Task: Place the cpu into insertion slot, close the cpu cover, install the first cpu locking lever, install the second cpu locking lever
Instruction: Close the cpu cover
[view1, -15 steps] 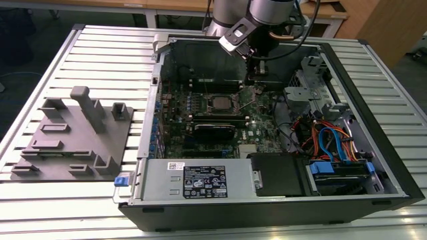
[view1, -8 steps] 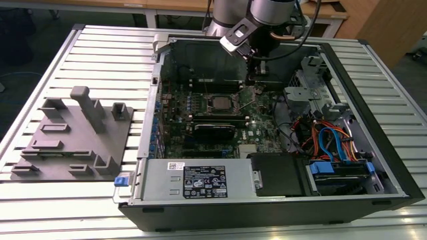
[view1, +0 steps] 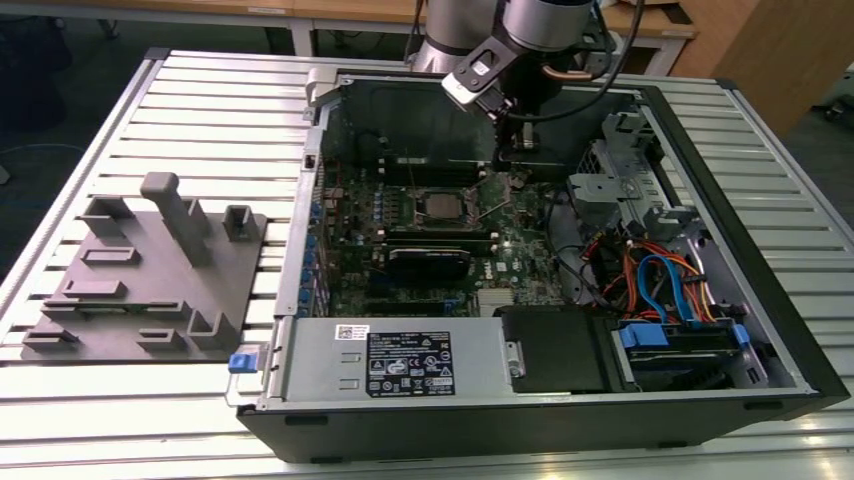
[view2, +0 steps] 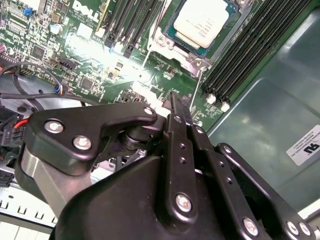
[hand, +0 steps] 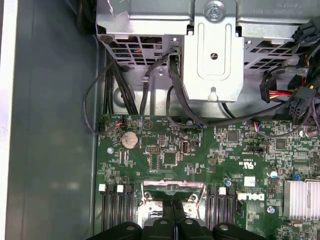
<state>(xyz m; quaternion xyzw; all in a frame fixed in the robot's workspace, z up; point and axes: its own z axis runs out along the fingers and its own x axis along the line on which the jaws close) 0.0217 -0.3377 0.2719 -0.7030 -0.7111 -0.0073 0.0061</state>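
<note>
Here's the gripper (view2: 174, 98), down inside the open computer case (view1: 534, 425), its 2 black fingers pressed flat together with nothing visible between them: closed and empty, by the look of both wrist views. The cpu (view2: 202, 22) sits in the insertion slot (view1: 463, 206), and the cpu cover (view2: 176, 49) lies down around it, a silvery frame over the chip's edges. In the exterior view the gripper hangs between 1 and 2 o'clock of the cpu, near but apart. Steps 1 and 2 look done. I judge this lever work, since the tips point at a thin wire locking lever (view2: 200, 80) by the socket corner. Whether it's latched, I cannot tell. The move calls for a fine press on that wire, clear of the memory slots (view2: 240, 57).
</note>
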